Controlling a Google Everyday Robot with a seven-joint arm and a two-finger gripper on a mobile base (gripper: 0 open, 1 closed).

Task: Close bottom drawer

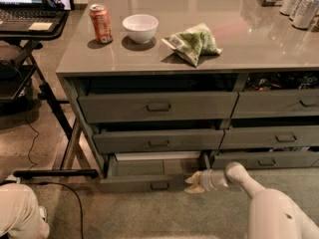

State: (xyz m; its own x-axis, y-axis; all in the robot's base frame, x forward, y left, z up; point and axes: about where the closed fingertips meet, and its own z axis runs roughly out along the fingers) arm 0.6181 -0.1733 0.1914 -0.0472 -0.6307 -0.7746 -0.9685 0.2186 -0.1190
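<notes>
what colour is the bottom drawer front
Grey drawer, camera view; pincer at its right end.

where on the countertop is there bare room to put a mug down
Widest bare patch: countertop between the green snack bag and the cans at the far right corner. Another strip along the front edge, below the soda can and white bowl. Those three crowd the left half. The gripper is low, by the open bottom drawer, clear of the top.

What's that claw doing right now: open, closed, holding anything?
Claw: open, holding nothing; it sits low by the right end of the bottom drawer, which is partly open.
</notes>
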